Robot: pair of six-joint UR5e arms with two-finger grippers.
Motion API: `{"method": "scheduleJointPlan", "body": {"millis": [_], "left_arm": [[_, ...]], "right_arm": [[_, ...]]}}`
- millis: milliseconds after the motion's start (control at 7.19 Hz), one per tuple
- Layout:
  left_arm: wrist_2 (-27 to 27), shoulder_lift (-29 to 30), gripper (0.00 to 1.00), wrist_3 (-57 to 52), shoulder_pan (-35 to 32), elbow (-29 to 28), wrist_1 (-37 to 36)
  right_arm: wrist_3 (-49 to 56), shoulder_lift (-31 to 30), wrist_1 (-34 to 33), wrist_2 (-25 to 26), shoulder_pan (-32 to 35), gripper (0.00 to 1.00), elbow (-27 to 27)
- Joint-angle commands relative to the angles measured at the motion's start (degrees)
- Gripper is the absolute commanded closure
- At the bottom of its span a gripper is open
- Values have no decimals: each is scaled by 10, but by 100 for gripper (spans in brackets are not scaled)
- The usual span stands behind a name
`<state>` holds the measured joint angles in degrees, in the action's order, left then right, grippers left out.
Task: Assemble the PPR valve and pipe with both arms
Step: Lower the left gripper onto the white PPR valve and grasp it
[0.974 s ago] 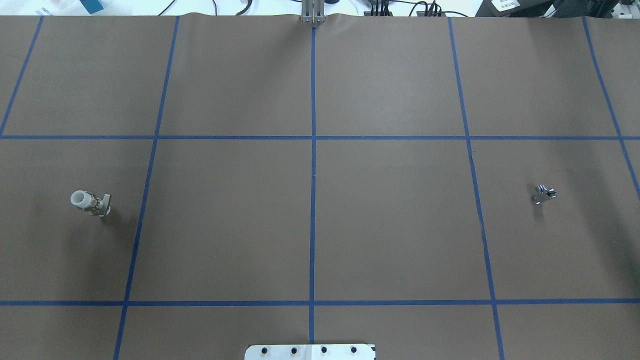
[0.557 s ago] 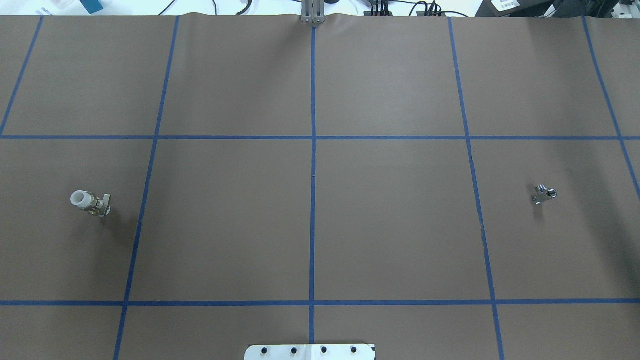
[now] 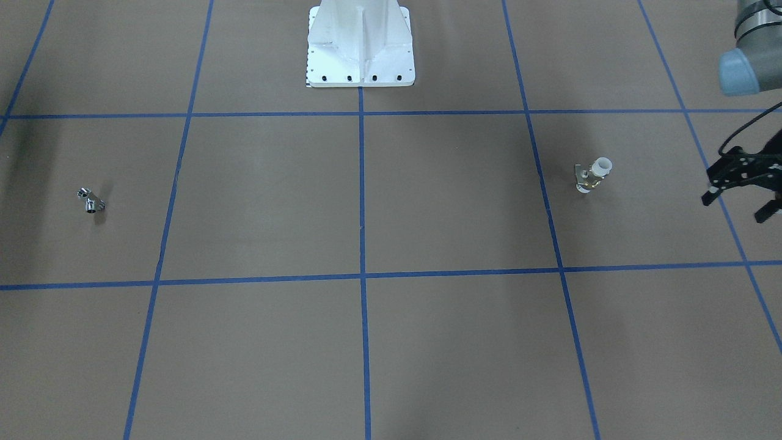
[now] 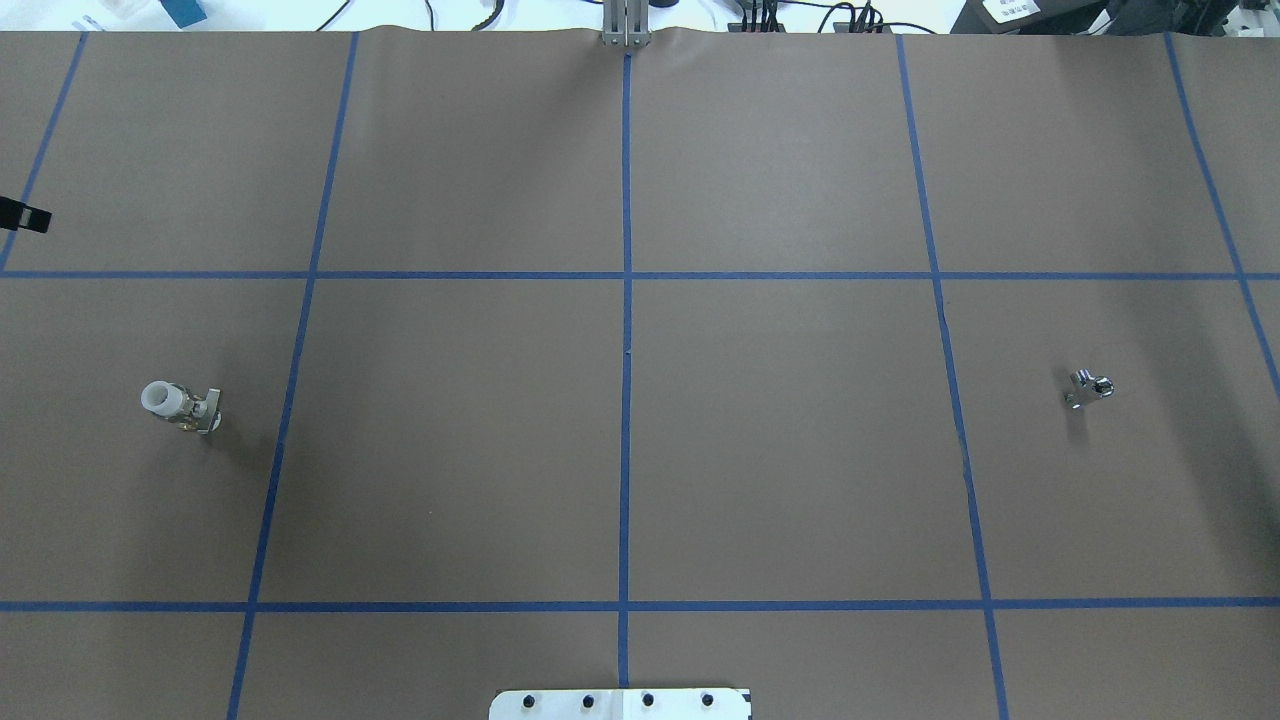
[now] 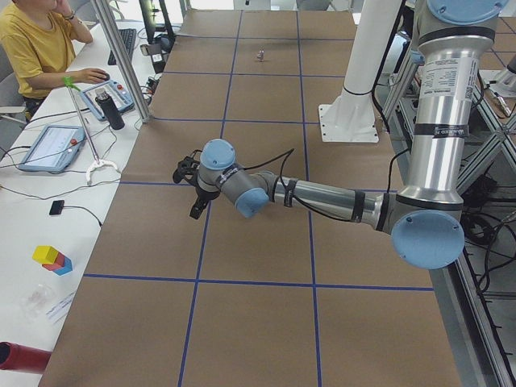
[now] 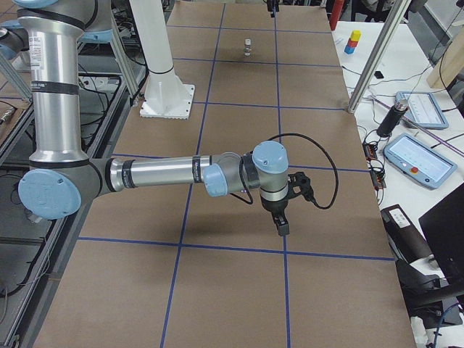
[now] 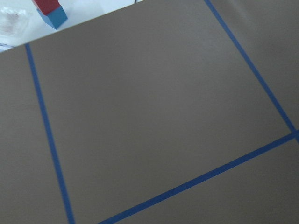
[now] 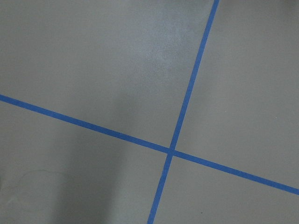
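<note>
This looks like the very start: nothing is picked up. The PPR valve (image 3: 591, 174) stands up in front of the white base (image 3: 360, 49), off to the robot's left. The pipe (image 3: 91, 200) lies far off on the base's other side. The left gripper (image 3: 735, 206) hangs wide open and empty, farther from the base than the valve. The right gripper (image 6: 281, 223) is open too. Next, I think, each must come down over its piece.

Bright even light, soft shadow beside PPR valve (image 4: 180, 405), left wrist view slightly blurred
</note>
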<state>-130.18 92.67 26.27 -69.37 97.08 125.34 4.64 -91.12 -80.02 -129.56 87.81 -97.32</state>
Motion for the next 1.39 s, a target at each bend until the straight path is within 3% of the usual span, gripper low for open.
{"method": "scheduleJointPlan", "body": {"millis": [0, 278, 1113, 1253], "left_arm": [[70, -26, 0, 151, 124, 71, -10], [100, -70, 0, 182, 171, 123, -34], [141, -76, 1, 179, 220, 108, -37], [141, -75, 11, 179, 221, 108, -37]], "right_arm": [[0, -1, 0, 2, 0, 1, 1], [0, -1, 0, 2, 0, 1, 2], [-1, 1, 0, 6, 0, 1, 5], [-1, 1, 0, 6, 0, 1, 5]]}}
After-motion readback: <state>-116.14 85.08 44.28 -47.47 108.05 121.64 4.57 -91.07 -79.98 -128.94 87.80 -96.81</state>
